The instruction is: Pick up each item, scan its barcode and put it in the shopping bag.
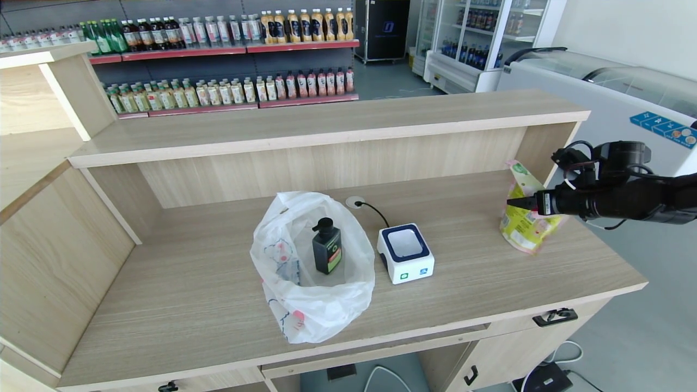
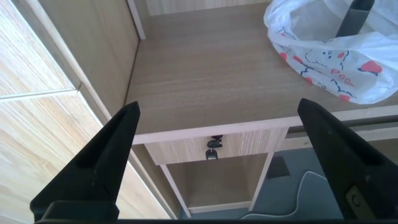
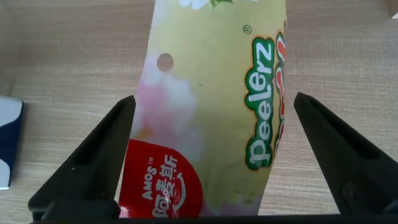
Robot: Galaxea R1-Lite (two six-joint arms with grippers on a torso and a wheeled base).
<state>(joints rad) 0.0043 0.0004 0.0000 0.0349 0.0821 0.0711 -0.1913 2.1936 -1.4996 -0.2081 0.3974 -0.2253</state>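
Store checkout, wooden counter [image 1: 218, 283] with a raised back ledge. Bottle shelves [image 1: 228, 51] stand behind it and chest freezers [image 1: 599, 81] off to the right.

Head view: white plastic shopping bag [image 1: 310, 272] sits mid-counter, mouth open, with a dark pump bottle [image 1: 326, 247] upright inside. Scanner [image 1: 405, 253], white body with a navy-rimmed top, sits just beside the bag on its right, cable running back to a grommet. Yellow-green snack pouch [image 1: 525, 226] is upright near the counter's right end wall, well apart from the scanner. Right gripper [image 1: 514, 203] comes in from the right edge at the pouch's upper half.

Left wrist view: left gripper [image 2: 219, 106] has its fingers [image 2: 106, 162] spread wide with nothing between them. It hangs over the counter's front left corner, above a drawer with a key lock [image 2: 212, 148]. One corner of the bag [image 2: 336, 56] is farther along.

Right wrist view: right gripper [image 3: 214, 98] is spread, fingers [image 3: 106, 168] on either side of the pouch [image 3: 211, 143], not clamped on it. The pouch bottom rests on the counter. Navy scanner edge [image 3: 7, 143] is off to one side.
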